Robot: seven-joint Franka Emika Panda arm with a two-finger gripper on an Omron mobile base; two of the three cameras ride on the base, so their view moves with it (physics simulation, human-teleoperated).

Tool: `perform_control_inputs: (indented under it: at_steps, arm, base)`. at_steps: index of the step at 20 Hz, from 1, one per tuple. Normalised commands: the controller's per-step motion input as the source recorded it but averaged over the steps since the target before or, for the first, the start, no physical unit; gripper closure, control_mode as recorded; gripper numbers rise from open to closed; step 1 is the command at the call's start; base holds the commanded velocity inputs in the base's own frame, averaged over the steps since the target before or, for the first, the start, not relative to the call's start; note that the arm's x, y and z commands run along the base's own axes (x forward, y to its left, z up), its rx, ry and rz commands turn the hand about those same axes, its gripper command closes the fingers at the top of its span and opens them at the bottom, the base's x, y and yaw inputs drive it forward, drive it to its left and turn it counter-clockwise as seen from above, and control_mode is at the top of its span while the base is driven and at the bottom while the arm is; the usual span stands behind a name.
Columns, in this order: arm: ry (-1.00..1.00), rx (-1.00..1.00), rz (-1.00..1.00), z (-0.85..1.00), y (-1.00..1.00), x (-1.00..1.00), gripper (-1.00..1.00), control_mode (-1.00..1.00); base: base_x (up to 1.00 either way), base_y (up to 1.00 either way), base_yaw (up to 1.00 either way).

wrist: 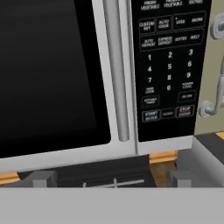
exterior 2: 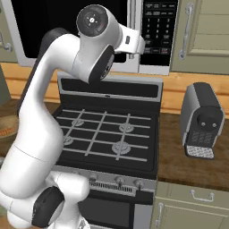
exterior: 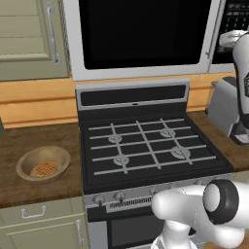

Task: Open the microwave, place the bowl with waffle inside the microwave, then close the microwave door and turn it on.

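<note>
The microwave (exterior: 146,73) hangs above the stove with its door (wrist: 52,74) shut. The door's vertical silver bar handle (wrist: 116,65) runs beside the dark keypad (wrist: 168,65). My gripper (wrist: 113,179) is open and empty. It sits close in front of the microwave's lower right corner, just below the handle's lower end, and touches nothing. In the right base view the hand (exterior 2: 132,42) reaches up to that handle. The tan bowl (exterior: 43,163) with the waffle (exterior: 44,168) in it rests on the wooden counter left of the stove; the arm partly hides the bowl (exterior 2: 6,125).
A black gas stove (exterior: 146,146) stands directly under the microwave. A grey coffee machine (exterior 2: 203,120) sits on the counter to its right. Beige cabinet doors flank the microwave (exterior: 29,36) (exterior 2: 205,31), and one cabinet handle (wrist: 216,92) lies just right of the keypad.
</note>
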Motion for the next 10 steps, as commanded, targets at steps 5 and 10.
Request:
perform_control_inputs:
  at_steps: [5,10]
  arm:
    - [0.01,-0.03,0.0,0.0,-0.03,0.44,-1.0,-1.0]
    - [0.01,0.0,0.0,0.0,-0.19,0.56,-1.0,-1.0]
  base:
    - [0.0,0.0,0.0]
    - [0.0,0.0,0.0]
